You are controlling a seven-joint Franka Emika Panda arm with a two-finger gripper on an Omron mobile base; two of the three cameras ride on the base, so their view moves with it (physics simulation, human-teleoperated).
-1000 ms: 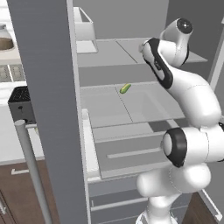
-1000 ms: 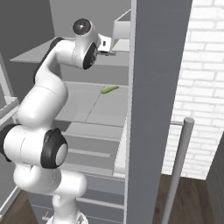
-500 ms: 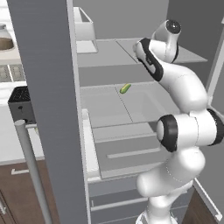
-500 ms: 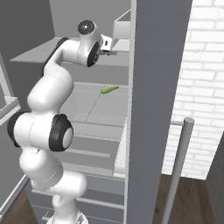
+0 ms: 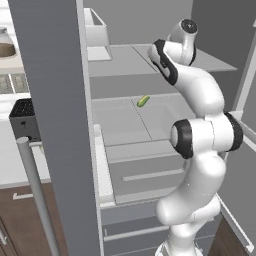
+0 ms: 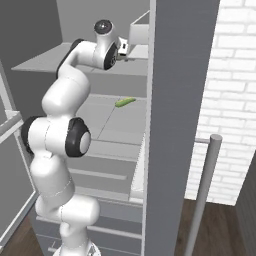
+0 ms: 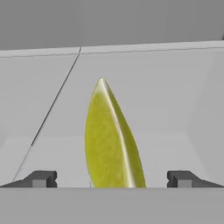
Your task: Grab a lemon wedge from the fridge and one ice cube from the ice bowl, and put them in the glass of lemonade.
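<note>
Fridge open, pincer lined up on the lemon wedge, nothing picked up yet

The fridge (image 5: 50, 100) stands with its doors swung wide, and the lemon wedge (image 5: 143, 101) lies on a middle shelf, toward the back edge, apart from the side walls. Through the hand camera the pincer (image 7: 112, 179) has its two tips spread as wide as they go, one on each side of the wedge (image 7: 111, 140), holding nothing. I'd say the task is barely begun: the wedge has to be closed on and lifted out, then an ice cube fetched, and both dropped in the lemonade. A black toaster (image 5: 22, 120) sits on the worktop (image 5: 10, 160) to the left of the fridge.
</note>
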